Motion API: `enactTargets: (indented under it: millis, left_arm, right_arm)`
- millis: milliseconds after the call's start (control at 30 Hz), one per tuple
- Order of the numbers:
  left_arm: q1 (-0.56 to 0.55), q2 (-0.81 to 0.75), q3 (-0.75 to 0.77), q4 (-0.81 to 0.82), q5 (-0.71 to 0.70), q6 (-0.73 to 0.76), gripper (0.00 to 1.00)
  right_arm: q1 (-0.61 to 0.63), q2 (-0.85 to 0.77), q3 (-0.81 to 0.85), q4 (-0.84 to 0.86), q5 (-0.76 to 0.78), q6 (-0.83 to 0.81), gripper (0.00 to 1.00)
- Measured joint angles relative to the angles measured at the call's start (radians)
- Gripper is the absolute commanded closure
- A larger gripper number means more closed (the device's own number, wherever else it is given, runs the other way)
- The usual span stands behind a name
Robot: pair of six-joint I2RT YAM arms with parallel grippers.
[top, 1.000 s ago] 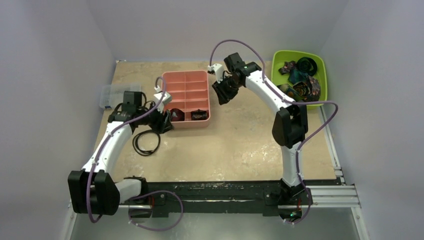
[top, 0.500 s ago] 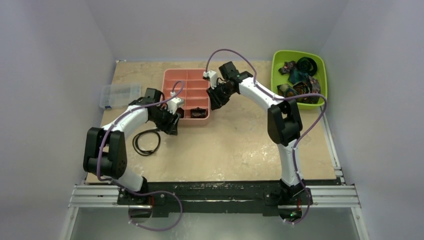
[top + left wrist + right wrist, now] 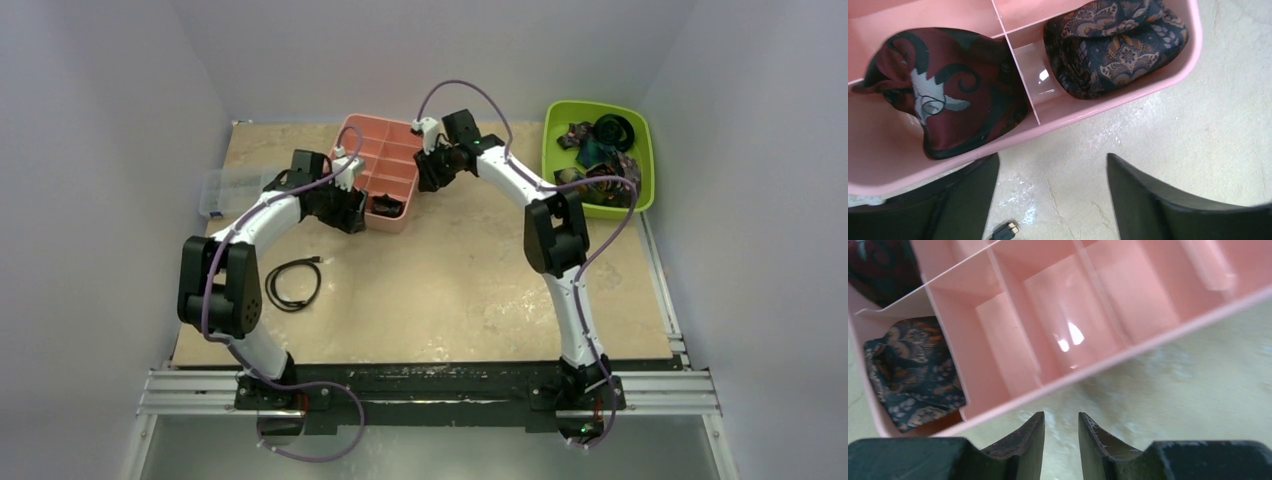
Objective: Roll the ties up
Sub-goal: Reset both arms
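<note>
A pink compartment tray [image 3: 395, 150] sits askew at the back centre of the table. Two rolled ties lie in its near compartments: a maroon one [image 3: 943, 107] and a navy-brown paisley one [image 3: 1113, 45], also seen as the paisley roll [image 3: 913, 372]. More ties [image 3: 600, 150] are piled in the green bin [image 3: 549, 140]. My left gripper [image 3: 1052, 157] is open and empty over bare table, its left finger close against the tray's near wall. My right gripper [image 3: 1061, 415] hovers just outside the tray's right wall, its jaws a narrow gap apart with nothing between them.
A thin black cable loop [image 3: 292, 283] lies on the table's left side, its plug [image 3: 1007, 231] showing between my left fingers. A clear plastic box [image 3: 222, 190] sits at the left edge. White walls enclose the table.
The pink tray has slid toward the back and turned askew. The left arm has swung back along with it and its jaws have widened. The right gripper moved left and back to the tray's side.
</note>
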State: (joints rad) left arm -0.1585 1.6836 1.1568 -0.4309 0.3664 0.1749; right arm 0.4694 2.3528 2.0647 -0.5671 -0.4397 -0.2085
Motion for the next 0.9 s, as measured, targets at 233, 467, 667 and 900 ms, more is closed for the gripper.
enactTargets:
  millis: [233,467,667,900]
  left_arm:
    - [0.039,-0.144,0.011,-0.05,0.023,-0.04,0.0]
    - [0.196,-0.202,0.263,-0.234,0.099,-0.07,0.0]
    - [0.284,-0.197,0.339,-0.358,0.115,-0.069,0.0]
    - [0.282,-0.214,0.198,-0.41,0.044,-0.07,0.0]
  right_arm:
    - [-0.111,-0.136,-0.076,0.014,0.033,-0.006,0.45]
    - [-0.216,-0.535,-0.325,0.025,0.03,0.034,0.2]
    - [-0.329,-0.772,-0.559,0.076,0.026,0.076,0.01]
    - [-0.431,-0.907,-0.881,0.05,0.03,0.106,0.01]
